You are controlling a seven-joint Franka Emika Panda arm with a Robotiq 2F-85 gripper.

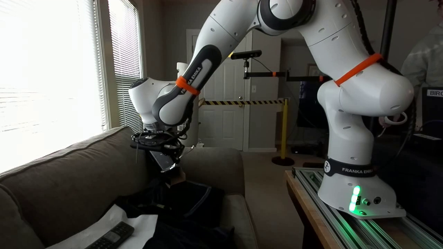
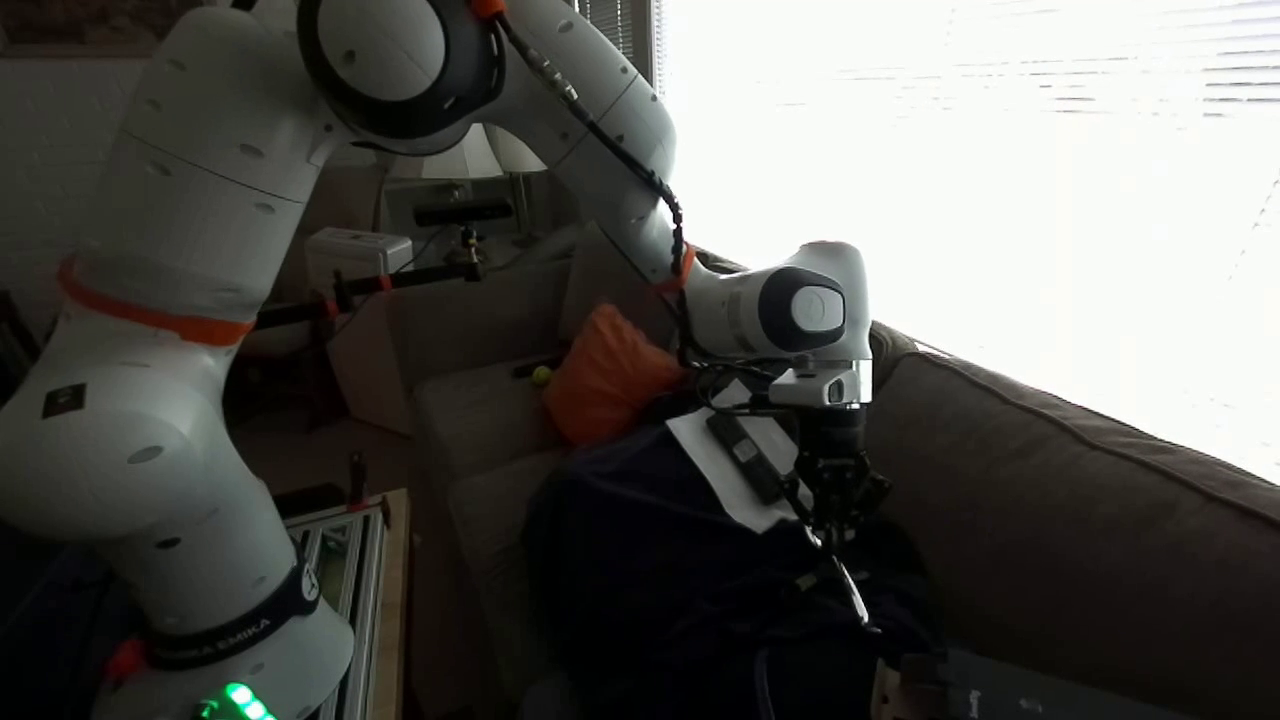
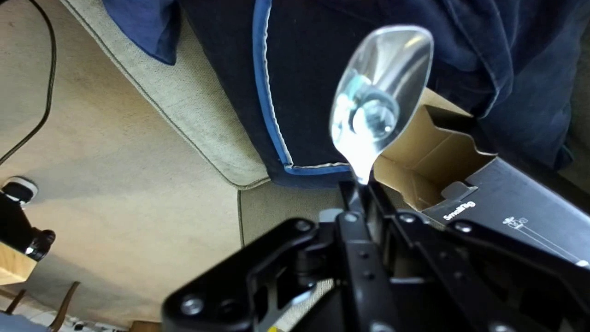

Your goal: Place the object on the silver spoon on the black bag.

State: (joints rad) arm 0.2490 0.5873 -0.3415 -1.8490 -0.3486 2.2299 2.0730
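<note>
Black gripper closed on silver metal spoon bearing clear object. Wrist view: grey cardboard box edge, four o'clock; open beige carpet, eight.

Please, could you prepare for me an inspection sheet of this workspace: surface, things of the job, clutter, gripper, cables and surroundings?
Surface: couch, bearing what appears to be the black bag, slumped dark fabric.
Job's things: silver spoon with a clear glassy object in its bowl, not yet placed on the bag.
Clutter: open SmallRig box; white sheet with a black keypad handset on it; orange bag-like item.
Gripper: the gripper is closed on the spoon's handle.
Cables: black cable along the robot arm; floor cable at the wrist view's edge.
Surroundings: window blinds, door, yellow-and-black barrier strap; person partly visible.
</note>
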